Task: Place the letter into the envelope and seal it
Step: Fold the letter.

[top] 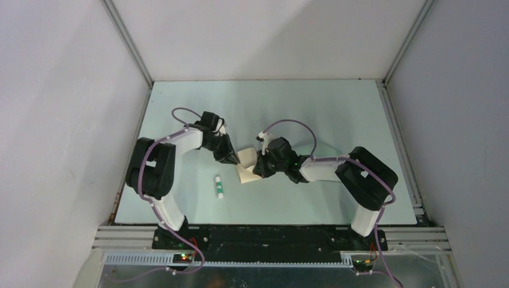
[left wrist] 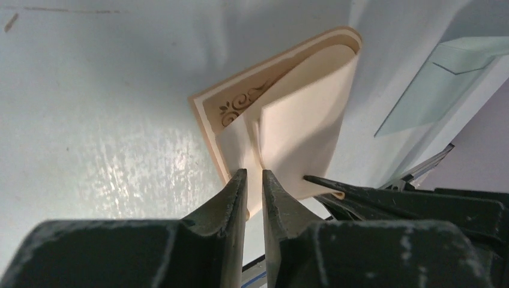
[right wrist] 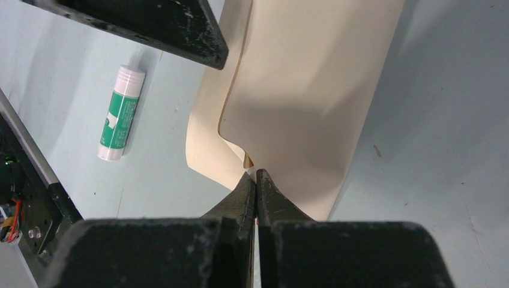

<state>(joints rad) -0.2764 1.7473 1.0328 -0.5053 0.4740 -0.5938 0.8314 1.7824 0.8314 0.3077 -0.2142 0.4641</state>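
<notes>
The tan letter (top: 245,161) lies partly folded on the pale green table between my two grippers. Its ornamental border (left wrist: 240,102) shows in the left wrist view. My right gripper (right wrist: 256,173) is shut on a curled edge of the letter (right wrist: 300,90). My left gripper (left wrist: 254,172) stands at the letter's (left wrist: 300,108) other side, its jaws a narrow gap apart with a fold line running toward the gap and table showing through it. The teal-grey envelope (left wrist: 444,78) lies flat beyond the letter, seen in the left wrist and top external views.
A white glue stick with a green label (top: 219,186) lies on the table (top: 312,108) near the left arm's front, also in the right wrist view as the glue stick (right wrist: 122,114). White walls enclose the table on three sides.
</notes>
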